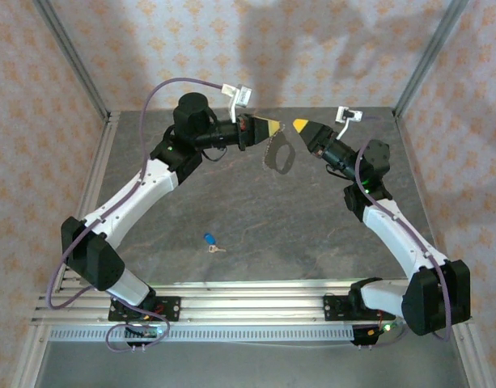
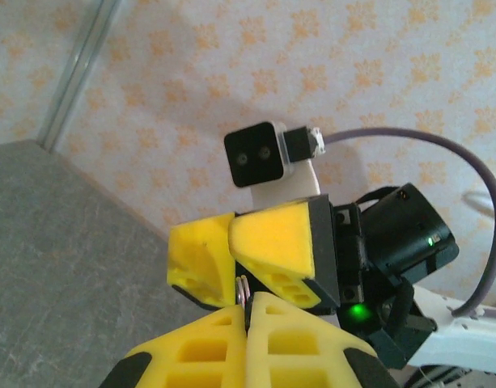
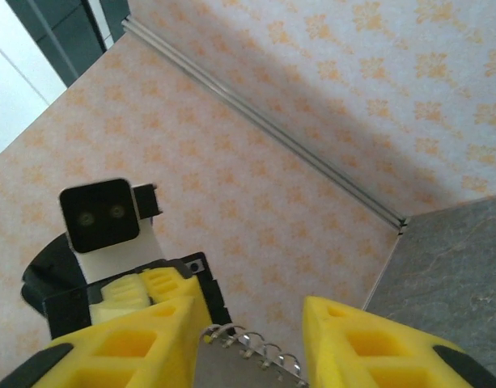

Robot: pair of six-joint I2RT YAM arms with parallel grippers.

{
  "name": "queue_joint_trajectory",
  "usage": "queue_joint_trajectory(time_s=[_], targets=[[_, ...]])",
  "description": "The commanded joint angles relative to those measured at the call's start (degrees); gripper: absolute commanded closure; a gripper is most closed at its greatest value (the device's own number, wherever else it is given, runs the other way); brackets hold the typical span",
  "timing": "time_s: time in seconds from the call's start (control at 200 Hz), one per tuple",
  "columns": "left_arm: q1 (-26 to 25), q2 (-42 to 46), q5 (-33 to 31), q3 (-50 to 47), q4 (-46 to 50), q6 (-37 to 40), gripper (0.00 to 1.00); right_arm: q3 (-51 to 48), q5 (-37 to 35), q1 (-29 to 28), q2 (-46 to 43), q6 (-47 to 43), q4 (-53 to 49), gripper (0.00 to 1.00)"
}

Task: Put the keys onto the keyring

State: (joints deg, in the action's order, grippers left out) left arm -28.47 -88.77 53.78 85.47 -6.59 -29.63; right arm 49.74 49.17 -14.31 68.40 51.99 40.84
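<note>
The left jaws are clamped together on the ring [image 1: 278, 152], up over the far middle of the desk [image 1: 256, 210]. The ring hangs down from their yellow tips as a dark grey flat piece with an oval hole. In the left wrist view a short bit of its coil pokes out at the seam between the two closed left fingers [image 2: 304, 347].

The right jaws stand apart. Their tips point left at the left jaws' tips, with a small gap between the two. In the right wrist view the ring's coiled edge shows in the gap between the right fingers [image 3: 369, 347]; whether it touches them cannot be told.

The key [image 1: 210, 241], blue-headed, lies flat on the desk nearer the arm bases, left of centre, well apart from the ring and both jaws.
</note>
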Motion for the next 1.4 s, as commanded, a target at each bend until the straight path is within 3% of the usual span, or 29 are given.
queue_joint_trajectory(time_s=[0.0, 0.58, 0.756, 0.911, 1.086, 1.251, 1.306, 1.396], targets=[[0.2, -0.74, 3.08, 1.81, -0.65, 1.23, 1.0, 1.24, 3.22, -0.34, -0.29, 0.48, 5.3, 0.64], [0.17, -1.06, 3.44, 1.89, -2.46, -0.3, 1.0, 1.94, 2.69, -4.13, 1.33, -0.39, 5.93, 0.71], [0.17, -1.23, 3.46, 1.98, -2.64, -0.58, 1.0, 2.25, 2.85, -4.6, 1.38, -0.57, 5.92, 0.8], [0.17, -1.48, 3.7, 1.98, -3.12, -0.69, 1.0, 2.3, 2.73, -4.81, 1.38, -0.75, 5.92, 1.0], [0.17, -0.95, -0.2, 1.34, -3.27, -3.43, 1.0, 1.73, 0.45, -4.82, 1.21, -1.23, 5.27, 1.0], [0.27, 3.78, -15.81, -5.67, -10.16, -12.74, 0.47, 0.01, -4.7, -4.78, 1.37, 0.69, 6.55, 1.0], [0.17, 5.9, -21.03, -9.53, -14.44, -17.13, 0.39, -0.9, -6.26, -4.81, 1.79, 2.37, 8.58, 1.0], [-0.2, 8.11, -27.21, -14.16, -18.69, -21.71, 0.35, -2.04, -8.64, -5.2, 2.64, 4.95, 12.18, 1.0]])
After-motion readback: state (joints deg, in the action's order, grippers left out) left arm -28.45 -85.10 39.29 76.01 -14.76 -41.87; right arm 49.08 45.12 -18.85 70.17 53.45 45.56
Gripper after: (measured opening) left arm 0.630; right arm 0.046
